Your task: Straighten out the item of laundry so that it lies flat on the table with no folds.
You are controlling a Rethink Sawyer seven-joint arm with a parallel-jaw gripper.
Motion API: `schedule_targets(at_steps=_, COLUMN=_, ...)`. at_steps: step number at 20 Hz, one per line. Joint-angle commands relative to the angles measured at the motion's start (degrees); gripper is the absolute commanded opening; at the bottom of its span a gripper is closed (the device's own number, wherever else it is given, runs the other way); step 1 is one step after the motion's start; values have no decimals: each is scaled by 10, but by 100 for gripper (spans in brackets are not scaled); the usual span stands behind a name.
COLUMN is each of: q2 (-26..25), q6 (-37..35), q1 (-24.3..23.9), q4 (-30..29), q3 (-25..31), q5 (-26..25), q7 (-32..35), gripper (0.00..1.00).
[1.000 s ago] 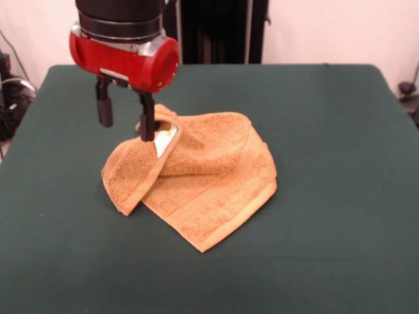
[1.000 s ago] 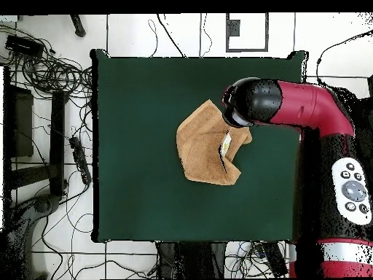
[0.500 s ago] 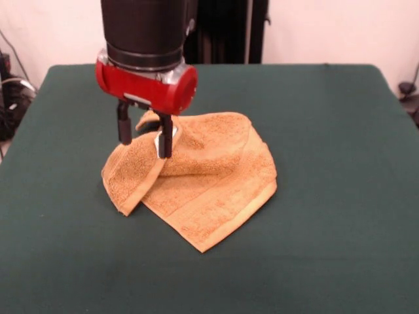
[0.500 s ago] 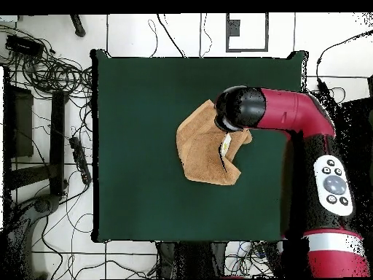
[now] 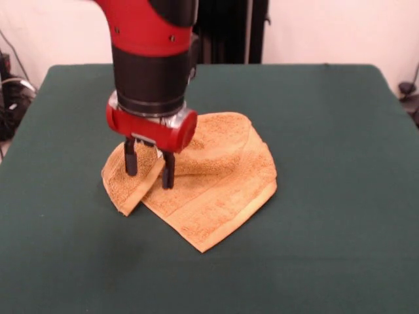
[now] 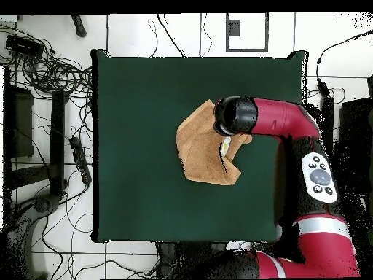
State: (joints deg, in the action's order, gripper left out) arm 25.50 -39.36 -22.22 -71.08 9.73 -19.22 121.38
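Washcloth (image 5: 209, 176) rumpled, folded over itself — hand (image 5: 149, 171) just above

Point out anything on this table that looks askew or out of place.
The washcloth is the odd thing: it lies crumpled on the table, set diagonally, with a corner flap folded over on its left in the front view. The gripper stands right at that flap, jaws open. Nothing looks spilled or damaged.
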Motion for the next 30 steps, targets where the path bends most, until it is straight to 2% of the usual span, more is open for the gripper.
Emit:
schedule_targets(at_steps=1, q2=-67, q6=37, q1=13, q4=-40, q3=1, q5=4, q7=62, gripper=100)
schedule_targets(at_steps=12, q2=-102, q6=67, q1=13, q4=-20, q3=-13, q5=7, q7=59, gripper=100)
schedule_targets(at_steps=21, q2=-112, q6=62, q1=16, q4=-5, q3=-24, q5=10, q7=56, gripper=100)
schedule_targets(at_steps=25, q2=-111, q6=56, q1=11, q4=-1, q3=-27, q5=11, q7=54, gripper=100)
schedule_targets(at_steps=30, q2=-78, q6=38, q1=-3, q4=-21, q3=-27, q5=16, q7=39, gripper=100)
